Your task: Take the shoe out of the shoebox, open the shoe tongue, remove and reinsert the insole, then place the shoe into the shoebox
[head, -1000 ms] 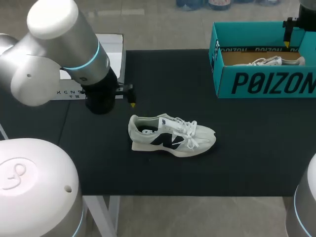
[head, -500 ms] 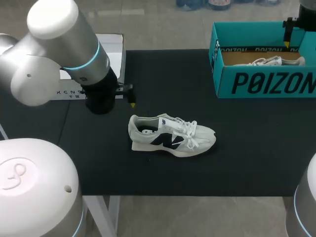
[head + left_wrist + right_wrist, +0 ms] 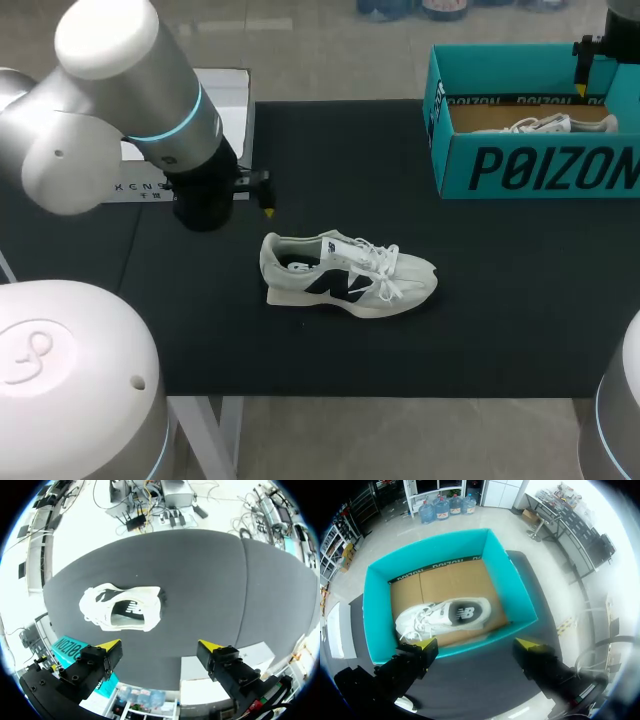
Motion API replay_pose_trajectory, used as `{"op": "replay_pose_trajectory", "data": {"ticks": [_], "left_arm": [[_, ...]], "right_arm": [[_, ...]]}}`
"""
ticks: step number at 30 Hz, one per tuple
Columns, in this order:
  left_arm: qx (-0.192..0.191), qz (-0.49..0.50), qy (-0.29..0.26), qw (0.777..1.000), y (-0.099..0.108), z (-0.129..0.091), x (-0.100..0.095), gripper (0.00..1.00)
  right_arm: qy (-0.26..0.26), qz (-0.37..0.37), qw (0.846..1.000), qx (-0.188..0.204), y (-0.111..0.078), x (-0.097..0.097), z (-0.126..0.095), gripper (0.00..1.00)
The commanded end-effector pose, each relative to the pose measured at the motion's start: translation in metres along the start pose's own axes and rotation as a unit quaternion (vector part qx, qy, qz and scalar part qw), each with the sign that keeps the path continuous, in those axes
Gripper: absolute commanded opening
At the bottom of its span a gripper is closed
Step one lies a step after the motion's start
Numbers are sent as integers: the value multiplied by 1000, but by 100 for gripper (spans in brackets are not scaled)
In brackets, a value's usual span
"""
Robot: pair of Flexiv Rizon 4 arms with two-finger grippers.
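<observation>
A white sneaker [image 3: 350, 275] with a dark side logo lies on its sole in the middle of the black mat, toe toward the right. In the left wrist view this sneaker [image 3: 122, 607] lies ahead of my left gripper [image 3: 160, 645], which hovers open above the mat with nothing between its fingers. The teal shoebox [image 3: 540, 165] stands at the back right, with a second white sneaker [image 3: 530, 125] lying inside it. My right gripper [image 3: 476, 642] hangs open above the shoebox [image 3: 512, 587], looking down at that boxed sneaker [image 3: 445, 615].
A white flat box [image 3: 225, 95] lies at the back left, partly under my left arm [image 3: 150, 110]. The black mat [image 3: 500, 300] covers the table, with its front edge near the bottom of the head view.
</observation>
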State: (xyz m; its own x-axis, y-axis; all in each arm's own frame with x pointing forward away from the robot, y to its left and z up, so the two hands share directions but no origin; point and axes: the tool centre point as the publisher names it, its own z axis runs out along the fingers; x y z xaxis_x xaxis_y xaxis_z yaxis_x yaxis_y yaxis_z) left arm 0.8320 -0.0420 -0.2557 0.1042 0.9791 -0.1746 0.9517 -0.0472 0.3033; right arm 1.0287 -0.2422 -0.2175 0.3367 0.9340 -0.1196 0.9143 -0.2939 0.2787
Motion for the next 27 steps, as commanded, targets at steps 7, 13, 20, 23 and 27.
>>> {"op": "replay_pose_trajectory", "data": {"ticks": [7,13,20,23,27], "left_arm": [[5,-42,-28,999,-4,2,-10,100],[-8,-101,-77,992,-8,3,-11,100],[35,-187,-175,966,-22,-1,-6,100],[68,-222,-237,943,-29,-7,-2,100],[118,-261,-305,908,-35,-14,5,100]], "right_arm": [[0,0,1000,-1,-1,-1,0,100],[0,0,1000,-1,-1,-1,0,100],[0,0,1000,-1,-1,-1,0,100],[0,0,1000,-1,-1,-1,0,100],[0,0,1000,-1,-1,-1,0,100]]}}
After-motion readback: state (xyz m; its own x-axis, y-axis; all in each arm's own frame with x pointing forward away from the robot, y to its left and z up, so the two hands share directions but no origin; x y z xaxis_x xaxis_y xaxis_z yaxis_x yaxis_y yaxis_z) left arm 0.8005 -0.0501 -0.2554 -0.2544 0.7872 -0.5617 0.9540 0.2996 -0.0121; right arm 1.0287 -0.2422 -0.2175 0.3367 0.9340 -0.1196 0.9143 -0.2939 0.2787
